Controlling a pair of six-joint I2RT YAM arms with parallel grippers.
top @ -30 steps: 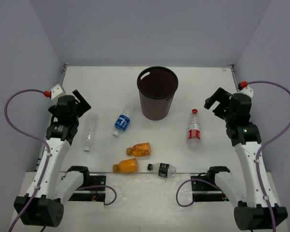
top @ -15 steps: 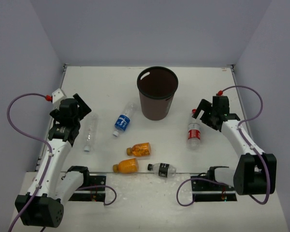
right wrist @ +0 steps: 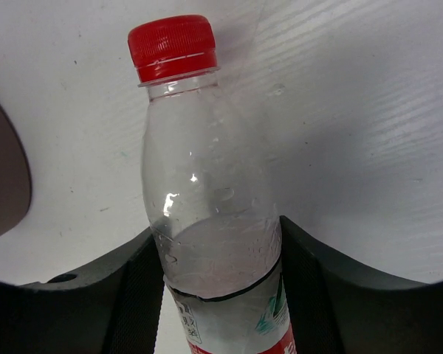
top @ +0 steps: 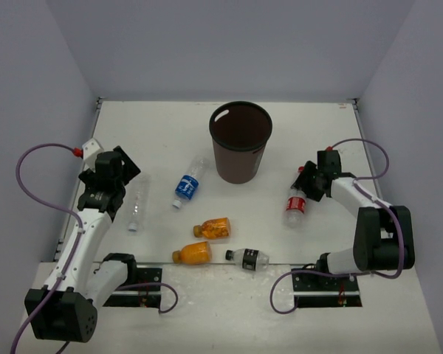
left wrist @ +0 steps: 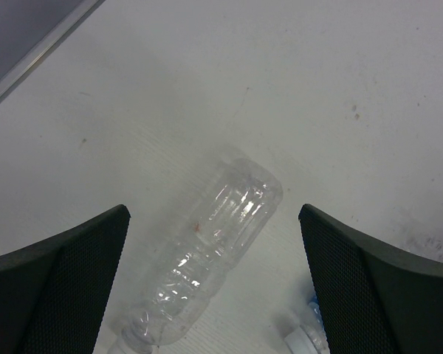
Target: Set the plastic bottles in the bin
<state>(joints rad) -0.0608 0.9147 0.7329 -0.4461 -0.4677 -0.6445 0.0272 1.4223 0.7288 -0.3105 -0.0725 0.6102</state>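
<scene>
A red-capped plastic bottle (right wrist: 207, 184) with a red label lies on the white table right of the bin (top: 238, 166). My right gripper (right wrist: 218, 236) is shut on its body, one finger pressed to each side; from above the gripper (top: 304, 186) sits at the bottle's (top: 294, 208) cap end. My left gripper (left wrist: 214, 214) stands open above a plain clear bottle (left wrist: 207, 258) that lies between its fingers, untouched. On the table lie that clear bottle (top: 136, 203), a blue-labelled bottle (top: 188, 184), two stubby orange bottles (top: 213, 227) (top: 193, 253) and a short black-capped bottle (top: 247, 257).
The bin's dark wall (right wrist: 4, 184) shows at the left edge of the right wrist view. The blue-labelled bottle's white cap (left wrist: 303, 341) lies near my left gripper's right finger. Grey walls close in the table on three sides.
My right arm swung in and down to the red-capped bottle and its jaws closed on it. The left arm dropped slightly over the clear bottle and stayed open.
</scene>
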